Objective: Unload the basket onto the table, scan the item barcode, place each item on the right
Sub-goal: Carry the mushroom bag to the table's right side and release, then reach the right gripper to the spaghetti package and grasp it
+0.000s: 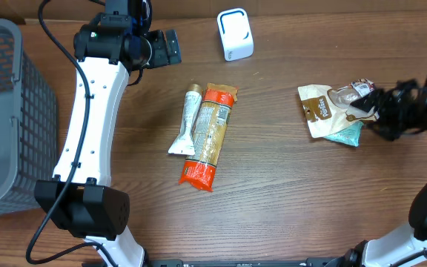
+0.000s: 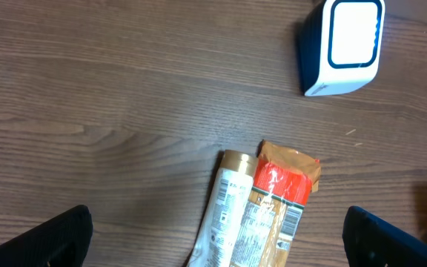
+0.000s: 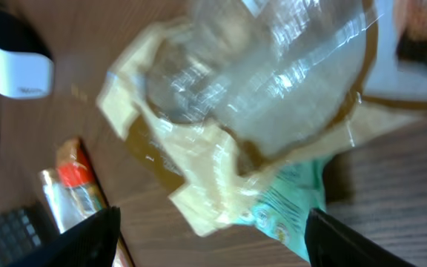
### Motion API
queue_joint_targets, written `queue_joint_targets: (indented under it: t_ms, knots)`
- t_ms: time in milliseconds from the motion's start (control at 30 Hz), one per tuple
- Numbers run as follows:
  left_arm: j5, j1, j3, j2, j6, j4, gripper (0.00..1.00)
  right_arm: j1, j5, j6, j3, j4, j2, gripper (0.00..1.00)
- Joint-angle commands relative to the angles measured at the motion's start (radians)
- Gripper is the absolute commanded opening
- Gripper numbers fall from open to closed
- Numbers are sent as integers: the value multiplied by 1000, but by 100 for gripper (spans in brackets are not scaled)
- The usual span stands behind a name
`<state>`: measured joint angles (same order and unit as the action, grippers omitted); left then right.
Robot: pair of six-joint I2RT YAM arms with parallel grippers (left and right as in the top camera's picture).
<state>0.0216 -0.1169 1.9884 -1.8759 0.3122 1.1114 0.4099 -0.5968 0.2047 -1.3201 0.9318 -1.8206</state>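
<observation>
The white barcode scanner (image 1: 234,34) stands at the back of the table, also in the left wrist view (image 2: 343,44). A cream and brown pouch (image 1: 321,107) with a clear window lies at the right on a teal packet (image 1: 347,135). My right gripper (image 1: 365,110) sits at the pouch's right edge, open, its fingers above the pouch's right end. In mid-table a white tube (image 1: 186,119) and an orange packet (image 1: 207,137) lie side by side. My left gripper (image 1: 165,46) hangs open above their far ends, holding nothing.
A grey mesh basket (image 1: 6,111) fills the left edge of the table. The orange packet (image 2: 276,208) shows a barcode along its side away from the tube (image 2: 228,211). Bare wood lies between the middle items and the right pile.
</observation>
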Motion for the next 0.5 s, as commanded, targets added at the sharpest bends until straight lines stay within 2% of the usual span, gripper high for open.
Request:
queue_joint_targets:
  t_ms: [0, 133, 367, 467]
  knots:
    - [-3, -2, 10, 0, -2, 0, 100, -13, 39, -60, -195, 114, 75, 80]
    - [-3, -1, 10, 0, -2, 0, 100, -85, 31, -83, -321, 235, 90, 83]
    - [-3, -1, 10, 0, -2, 0, 99, -333, -3, -82, -300, 192, 64, 87]
    - [-3, -1, 10, 0, -2, 0, 100, -461, -3, -52, -274, 124, 28, 93]
